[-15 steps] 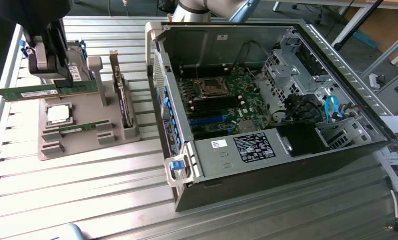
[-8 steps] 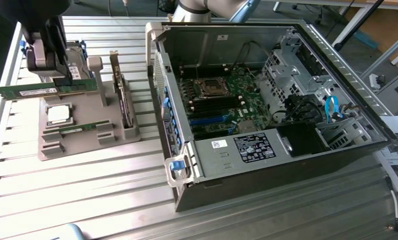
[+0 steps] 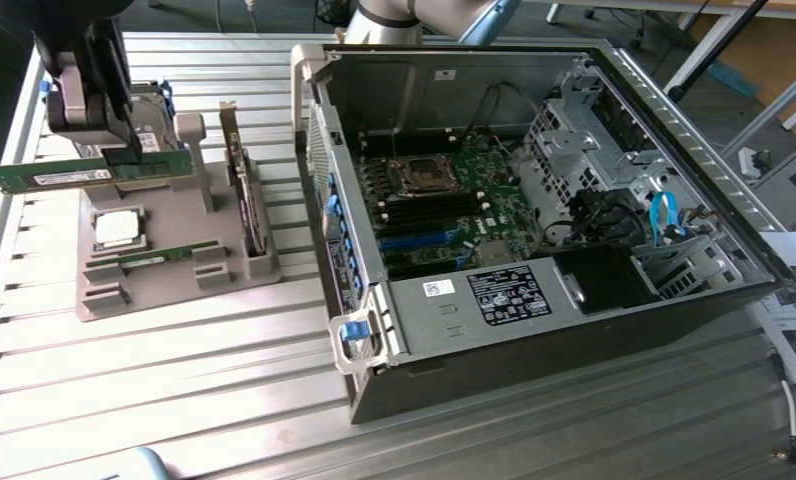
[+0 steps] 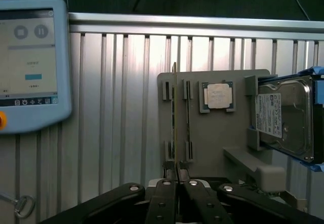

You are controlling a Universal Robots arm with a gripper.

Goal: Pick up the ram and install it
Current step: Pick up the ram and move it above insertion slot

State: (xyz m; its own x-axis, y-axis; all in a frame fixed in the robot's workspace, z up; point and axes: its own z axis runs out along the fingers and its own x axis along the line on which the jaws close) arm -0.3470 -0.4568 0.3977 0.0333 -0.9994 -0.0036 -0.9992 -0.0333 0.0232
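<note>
The claw [image 3: 122, 152] clamps the ram [image 3: 49, 177], covering its middle.

Case [image 3: 532, 355] open above — upright card [image 3: 247, 210] between tool [image 3: 122, 158], case

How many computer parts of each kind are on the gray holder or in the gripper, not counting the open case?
Ram sticks: 2, the ram in the gripper and a second stick in the gray holder
Processor: 1
Hard drive: 1
Expansion card: 1
Total: 5
</note>
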